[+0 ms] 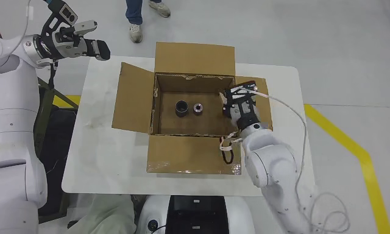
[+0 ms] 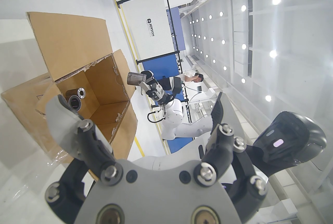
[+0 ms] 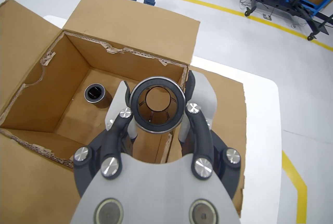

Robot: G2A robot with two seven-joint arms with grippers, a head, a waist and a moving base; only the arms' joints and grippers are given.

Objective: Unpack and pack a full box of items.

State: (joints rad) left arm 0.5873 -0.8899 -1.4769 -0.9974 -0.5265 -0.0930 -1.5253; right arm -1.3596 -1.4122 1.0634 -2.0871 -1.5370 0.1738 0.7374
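The right gripper [image 1: 239,102] squeezed a grey metal tube [image 3: 157,127] above the brown cardboard box [image 1: 195,83], while two dark tubes [image 1: 182,107] lay inside, so the job looked unfinished.

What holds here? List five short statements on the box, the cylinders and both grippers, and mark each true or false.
1. The right gripper is shut on the ringed cylinder. True.
2. The left gripper grips a cylinder. False: it is open and empty.
3. The box has its flaps folded shut. False: all four flaps are open.
4. The larger cylinder and the smaller cylinder are side by side on the box floor. True.
5. The box stands on the table. True.
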